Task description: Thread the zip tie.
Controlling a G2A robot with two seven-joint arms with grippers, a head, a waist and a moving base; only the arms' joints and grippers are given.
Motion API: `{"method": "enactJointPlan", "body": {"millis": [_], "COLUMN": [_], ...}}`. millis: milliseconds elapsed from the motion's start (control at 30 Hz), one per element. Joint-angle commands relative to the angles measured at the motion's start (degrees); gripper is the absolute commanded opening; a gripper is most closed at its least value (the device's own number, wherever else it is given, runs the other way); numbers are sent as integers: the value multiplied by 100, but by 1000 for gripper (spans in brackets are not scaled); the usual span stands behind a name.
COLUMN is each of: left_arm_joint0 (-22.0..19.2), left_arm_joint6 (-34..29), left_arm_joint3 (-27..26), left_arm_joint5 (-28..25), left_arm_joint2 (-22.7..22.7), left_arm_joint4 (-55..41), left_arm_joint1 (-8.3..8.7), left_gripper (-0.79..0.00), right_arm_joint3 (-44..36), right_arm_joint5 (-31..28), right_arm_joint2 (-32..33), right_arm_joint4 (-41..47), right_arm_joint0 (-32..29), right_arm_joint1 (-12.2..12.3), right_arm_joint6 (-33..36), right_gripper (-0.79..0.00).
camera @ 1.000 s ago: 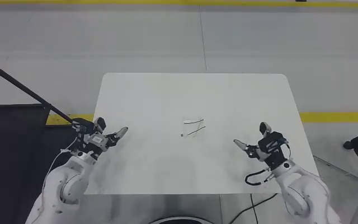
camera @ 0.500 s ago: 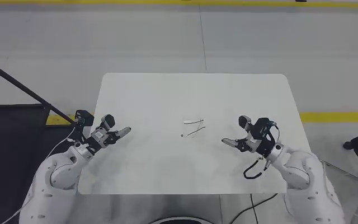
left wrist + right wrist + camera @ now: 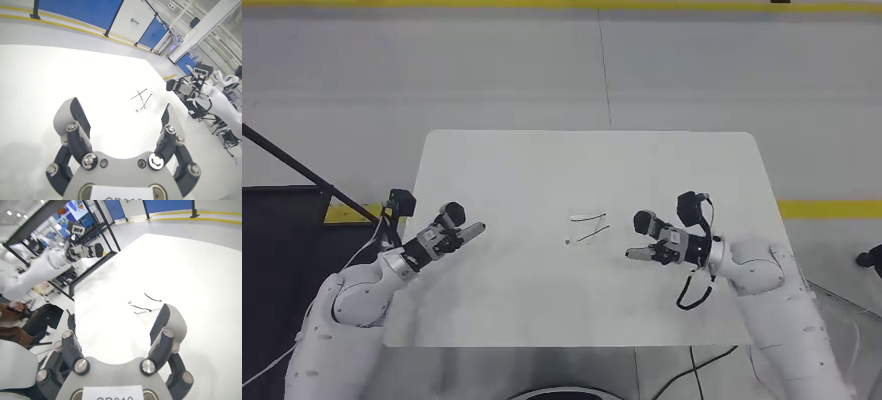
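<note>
White and broad, the bench [image 3: 522,300] carries a few thin dark zip ties [image 3: 589,225], lying loose and partly crossed near its middle. A tiny speck [image 3: 568,241] sits just beside them on the near side. At the left, the left gripper [image 3: 464,222] hovers over the bench edge, released and holding nothing. At the right, the right gripper [image 3: 636,238] hangs nearer the zip ties, likewise spread wide and empty. Neither touches them. By the look of it, threading has not begun: none is picked up and no tail is through a head. The grasp, alignment and pull-through are all left to do.
</note>
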Motion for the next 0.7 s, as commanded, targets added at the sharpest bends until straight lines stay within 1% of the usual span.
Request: {"method": "enactJointPlan", "body": {"millis": [0,300,367,400,433,500,667], "left_arm_joint0": [-20,-22,-7,13,29,57,73], "left_arm_joint6": [-157,-176,-154,-155,-137,-100,-56], "left_arm_joint3": [19,19,-1,-42,-64,-97,-126], "left_arm_joint5": [-73,-75,-52,-44,-28,22,182], "left_arm_joint2": [8,7,24,45,43,43,59], "left_arm_joint4": [-159,-168,-179,-164,-171,-190,-281], "left_arm_joint1": [23,26,24,27,31,37,53], "left_gripper": [0,0,0,0,0,0,0], "right_arm_joint3": [80,69,-62,-35,-14,91,545], "right_arm_joint5": [169,206,460,696,946,1243,1717], "right_arm_joint2": [-96,-112,-217,-256,-325,-401,-559], "right_arm_joint4": [559,526,289,350,442,715,1483], "right_arm_joint0": [97,85,86,87,119,224,525], "right_arm_joint1": [16,16,14,6,-4,-16,-32], "right_arm_joint6": [200,208,260,206,246,357,957], "right_gripper": [0,0,0,0,0,0,0]}}
